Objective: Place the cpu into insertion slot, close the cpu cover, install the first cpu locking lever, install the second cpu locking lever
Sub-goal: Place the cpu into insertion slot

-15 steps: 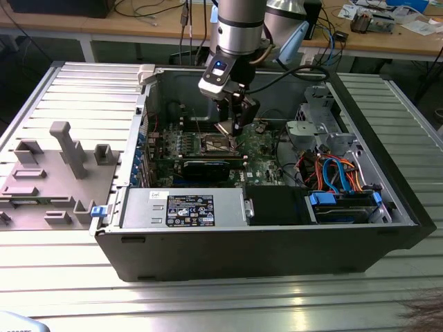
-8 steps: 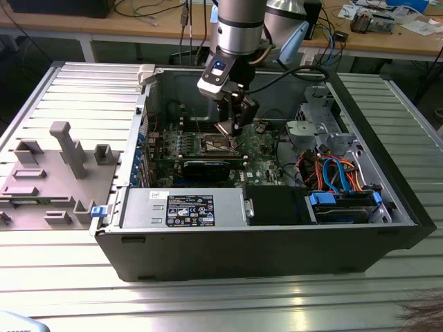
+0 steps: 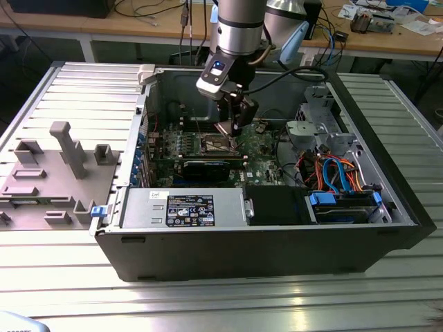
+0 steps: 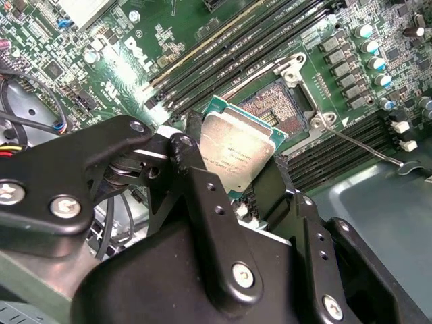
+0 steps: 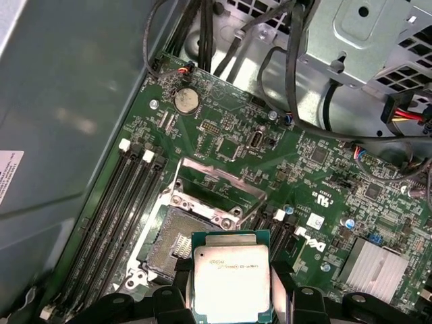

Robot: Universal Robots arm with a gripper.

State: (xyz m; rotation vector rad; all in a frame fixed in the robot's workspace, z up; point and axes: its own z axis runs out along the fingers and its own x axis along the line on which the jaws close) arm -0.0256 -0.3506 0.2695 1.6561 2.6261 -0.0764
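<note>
1 robot arm reaches down into 1 open computer case that lies on its side on a ribbed metal counter. Its gripper hangs low over the green motherboard.

In both wrist views the gripper is clamped on the cpu. Its 2 black fingers press on opposite edges of the chip, and the silvery top faces the cameras.

The cpu is held clear of the board, just beside and partly over 1 edge of the insertion slot. It is not seated. The slot's contact field lies bare.

The cpu cover, 1 silvery frame with a square window, stands swung up at the slot's far edge in the first wrist view.

In the second wrist view, 1 thin metal locking lever juts out from a corner of the slot, free of any catch.

4 long memory slots, as far as they can be counted, run along 1 side of the slot. 1 coin battery and 1 finned heatsink also sit on the board.

In the exterior view, 1 black graphics card stands just in front of the slot. 1 grey power supply fills the case's near corner. 1 grey fixture tray rests on the counter at the exterior view's left.
</note>
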